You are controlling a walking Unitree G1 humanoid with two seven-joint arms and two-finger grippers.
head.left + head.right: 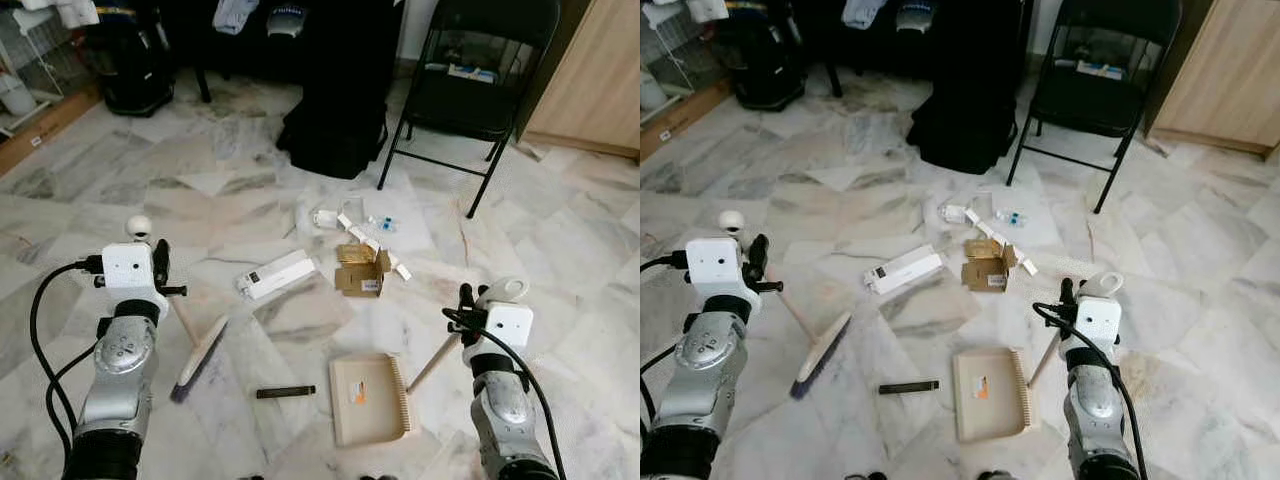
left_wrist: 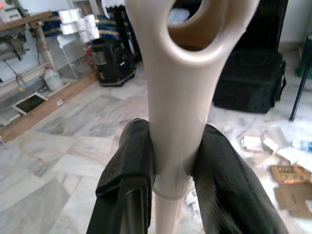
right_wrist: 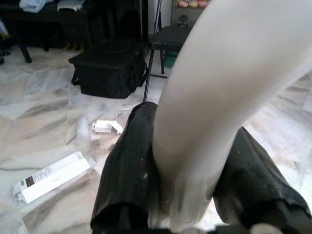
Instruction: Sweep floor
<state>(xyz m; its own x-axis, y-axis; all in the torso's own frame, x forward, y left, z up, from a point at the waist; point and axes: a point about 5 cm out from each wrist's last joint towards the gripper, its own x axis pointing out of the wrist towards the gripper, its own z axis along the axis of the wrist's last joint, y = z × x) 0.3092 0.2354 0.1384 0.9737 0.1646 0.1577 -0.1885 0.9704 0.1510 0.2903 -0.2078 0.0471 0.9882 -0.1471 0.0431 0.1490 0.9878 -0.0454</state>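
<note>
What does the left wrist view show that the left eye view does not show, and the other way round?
Left wrist view alone: the black fingers clamped on the broom handle, close up. Left eye view alone: the broom head on the floor, the dustpan, the folding chair. Both share: the black bag, the open brown carton.

The two eye views look forward and down from the head at the marble floor [image 1: 300,320], sharing almost the same scene: litter at 12 o'clock, the black bag [image 1: 335,125] beyond it, the folding chair [image 1: 480,70] toward 1 o'clock. Each wrist view sits very close behind its gripper, looking along the fingers [image 2: 126,165] toward the same bag and floor.
</note>
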